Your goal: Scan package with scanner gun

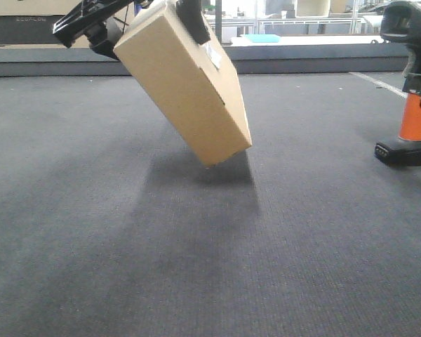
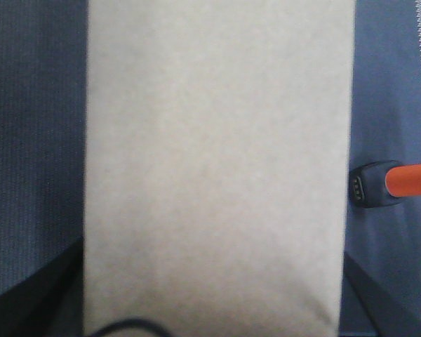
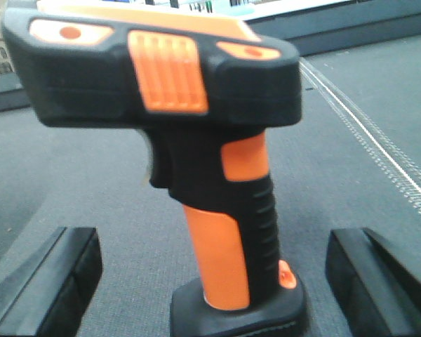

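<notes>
A brown cardboard package hangs tilted, its low corner close to the grey carpet. A white label shows on its upper face. My left gripper is shut on the package's top end. In the left wrist view the package fills the frame, with a dark finger at each lower side. The black and orange scanner gun stands upright on its base at the right; it also shows in the left wrist view. My right gripper is open, its fingers wide apart either side of the scanner's handle, not touching it.
Grey carpet covers the floor. A white line runs across it at the right, also in the right wrist view. A low grey ledge runs along the back with a blue item behind it.
</notes>
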